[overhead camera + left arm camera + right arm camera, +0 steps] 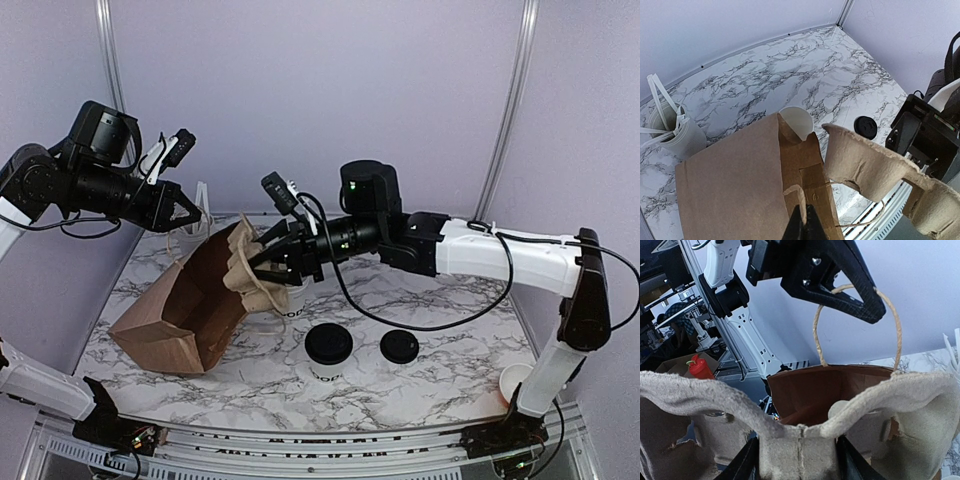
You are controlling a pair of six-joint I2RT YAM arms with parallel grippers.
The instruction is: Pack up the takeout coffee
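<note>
The takeout coffee, a white cup with a black lid, stands near the table's front, right of the bag's mouth. A brown paper bag lies tilted with its mouth facing right. My left gripper is shut on the bag's paper handle and holds it up. My right gripper, part open, grips a grey pulp cup carrier, held in the air at the bag's mouth. Its fingers clamp the carrier's middle rib. The carrier is empty.
A lidless white cup with lettering stands just behind the coffee, partly under the carrier. A loose black lid lies to the right. A white holder of stirrers is at the back left, and another white cup by the right arm's base.
</note>
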